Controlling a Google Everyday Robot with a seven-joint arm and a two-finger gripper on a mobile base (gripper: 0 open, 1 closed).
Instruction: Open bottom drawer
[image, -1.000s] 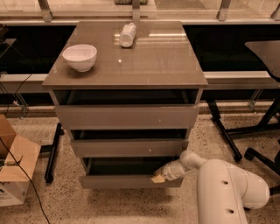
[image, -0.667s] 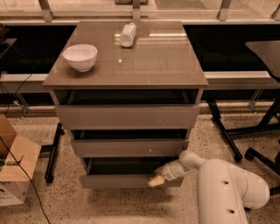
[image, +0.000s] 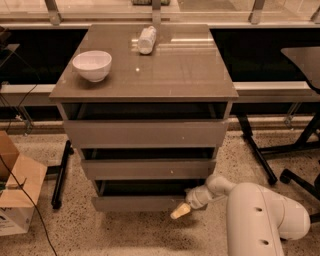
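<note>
My pincer (image: 181, 210) is at the right end of the bottom drawer (image: 140, 203), the lowest in the cabinet (image: 165, 75), whose front stands slightly out. The pincer is apart. Pulling from that corner, I might slip off the plain front or skew the drawer until it jams.

Illumination: dim, warm brownish cast throughout.
Glare: pale streaks across far part of cabinet top (image: 150, 80), around bottle (image: 147, 39); light apparently from above and behind.
Bowl (image: 92, 65): brightest item, soft shadow at base.
Drawer recesses: deep shadow above each front; opening above bottom drawer (image: 135, 202) near black.
Gripper (image: 181, 211): low at right end of bottom drawer front, tan tip catching light.
Arm (image: 265, 220): white shell evenly lit, lower right.
Background behind cabinet: black band.
</note>
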